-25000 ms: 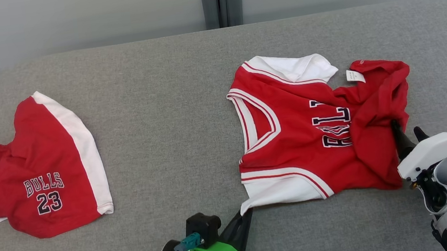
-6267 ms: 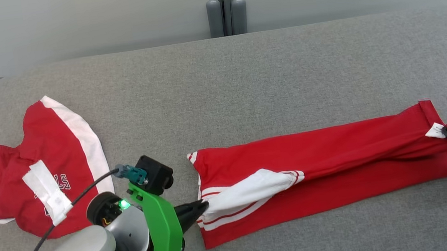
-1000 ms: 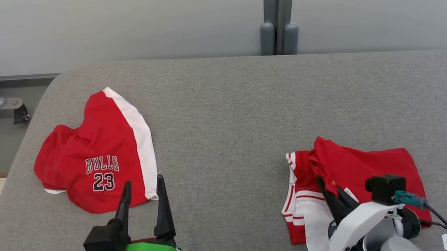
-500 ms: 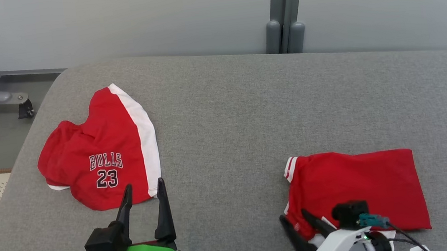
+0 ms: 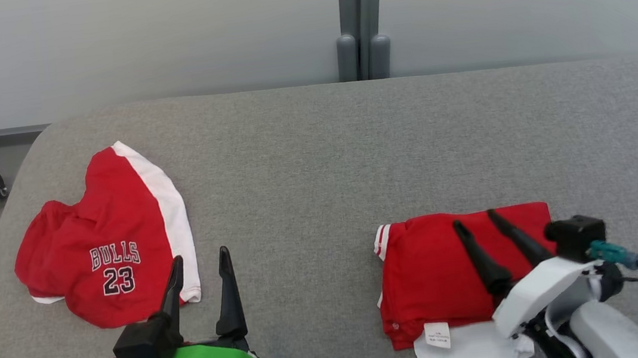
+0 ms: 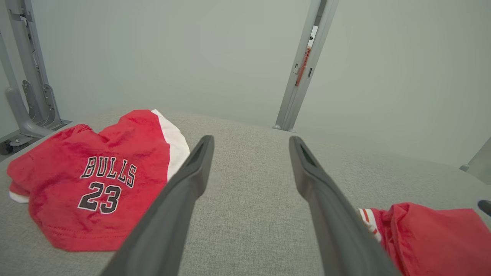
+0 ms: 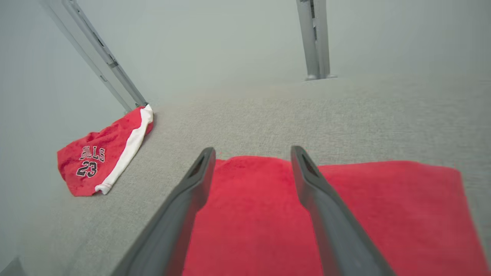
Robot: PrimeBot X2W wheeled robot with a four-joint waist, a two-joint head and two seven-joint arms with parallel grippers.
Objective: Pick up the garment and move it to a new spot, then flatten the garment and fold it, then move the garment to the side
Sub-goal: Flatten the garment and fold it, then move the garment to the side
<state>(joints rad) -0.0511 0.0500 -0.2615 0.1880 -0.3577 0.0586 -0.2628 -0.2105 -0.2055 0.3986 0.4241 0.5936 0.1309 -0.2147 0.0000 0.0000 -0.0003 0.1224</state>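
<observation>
Right gripper (image 5: 474, 219): fingers spread wide and gripping nothing, poised right over the cloth. Whether the tips brush it, I cannot tell.
Garment (image 5: 425, 269): lying under and just ahead of those fingertips, folded into a compact red rectangle. By my read it is laid flat so one sweep can take it aside.
Its near edge: a white panel (image 5: 465, 354) and label tag (image 5: 436, 334) peek out back toward the wrist, so the fold is not quite flush.
Fabric: soft, matte knit with striped trim on the edge to the gripper's left.
Left gripper (image 5: 200, 255): parted, empty, parked over bare upholstery, likely to keep clear.
Shorts (image 5: 99, 252): just ahead-left of the left fingertips, rumpled red with a white side band.
Couch surface (image 5: 293, 164): grey, coarse weave, with a rounded corner.
</observation>
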